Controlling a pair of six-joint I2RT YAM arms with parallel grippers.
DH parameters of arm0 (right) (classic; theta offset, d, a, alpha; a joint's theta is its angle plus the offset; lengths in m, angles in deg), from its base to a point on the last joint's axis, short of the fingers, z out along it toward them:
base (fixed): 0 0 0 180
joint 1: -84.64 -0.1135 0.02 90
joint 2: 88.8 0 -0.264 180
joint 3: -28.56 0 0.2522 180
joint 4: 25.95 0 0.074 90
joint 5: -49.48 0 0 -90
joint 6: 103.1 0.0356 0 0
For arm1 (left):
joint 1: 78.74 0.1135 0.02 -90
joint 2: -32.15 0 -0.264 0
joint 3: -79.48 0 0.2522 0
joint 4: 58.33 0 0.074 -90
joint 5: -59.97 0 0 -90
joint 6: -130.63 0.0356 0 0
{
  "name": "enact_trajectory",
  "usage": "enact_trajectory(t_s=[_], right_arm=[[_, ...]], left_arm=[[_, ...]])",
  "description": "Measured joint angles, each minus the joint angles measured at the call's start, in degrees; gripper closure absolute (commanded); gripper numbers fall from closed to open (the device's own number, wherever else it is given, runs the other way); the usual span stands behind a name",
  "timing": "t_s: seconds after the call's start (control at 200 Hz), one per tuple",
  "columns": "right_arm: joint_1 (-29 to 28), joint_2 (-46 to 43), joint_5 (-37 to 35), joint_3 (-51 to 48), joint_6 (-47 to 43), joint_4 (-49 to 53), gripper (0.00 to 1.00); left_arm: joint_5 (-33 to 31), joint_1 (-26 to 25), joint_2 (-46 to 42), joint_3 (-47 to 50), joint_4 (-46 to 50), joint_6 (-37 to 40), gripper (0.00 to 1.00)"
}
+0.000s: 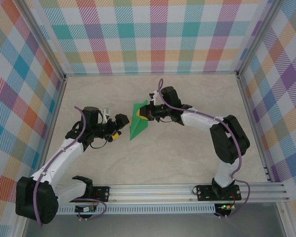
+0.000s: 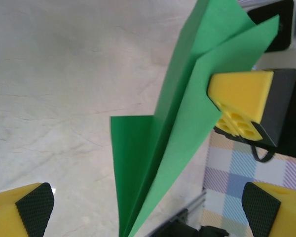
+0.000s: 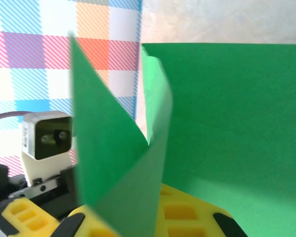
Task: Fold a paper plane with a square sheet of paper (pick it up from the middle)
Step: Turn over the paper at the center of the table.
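The square sheet of paper is bright green and folded into a narrow, pointed paper plane [image 1: 137, 127] with layered wings. It is held up off the table near the middle. My right gripper [image 1: 147, 113] is shut on its upper part. In the left wrist view one yellow finger [image 2: 239, 96] presses on the plane [image 2: 177, 128]. In the right wrist view the green folds [image 3: 237, 108] rise from between the fingers of the right gripper [image 3: 148, 224]. My left gripper [image 1: 119, 127] is open just left of the plane. The plane's pointed end hangs between the pads of the left gripper [image 2: 148, 210] without touching them.
The pale tabletop [image 1: 187, 158] is walled by checked panels [image 1: 153, 34] at the back and on both sides. A metal rail [image 1: 187, 190] carrying the arm bases runs along the near edge. The left wrist's camera [image 3: 47, 136] faces the right wrist at close range.
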Motion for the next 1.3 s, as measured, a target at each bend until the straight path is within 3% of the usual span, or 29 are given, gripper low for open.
enact_trajectory(t_s=[0.381, 0.651, 0.892, 0.972, 1.137, 1.302], right_arm=[[0.00, 0.00, 5.64, 1.64, 7.02, -6.56, 0.90], [0.00, 0.00, 6.75, 2.19, 8.33, -7.34, 0.89], [0.00, 0.07, 7.19, 4.57, 8.31, -7.08, 0.89], [0.00, 0.57, 7.45, 5.60, 8.35, -7.10, 0.89], [-0.13, 1.97, 8.28, 5.84, 9.29, -7.58, 0.89], [-0.50, 2.95, 8.68, 5.81, 9.86, -7.69, 0.89]], left_arm=[[8.39, 0.28, 0.24, 0.02, -12.94, -7.52, 0.00], [4.42, 0.28, 0.26, 0.02, -6.10, -5.70, 0.00], [4.33, 0.31, -0.76, 1.73, -6.78, -6.45, 0.00], [5.11, 0.31, -1.20, 3.34, -9.53, -8.17, 0.04], [6.49, 0.31, -1.44, 4.13, -15.43, -11.10, 0.25], [7.23, 0.31, -1.53, 4.13, -20.15, -12.83, 0.38]])
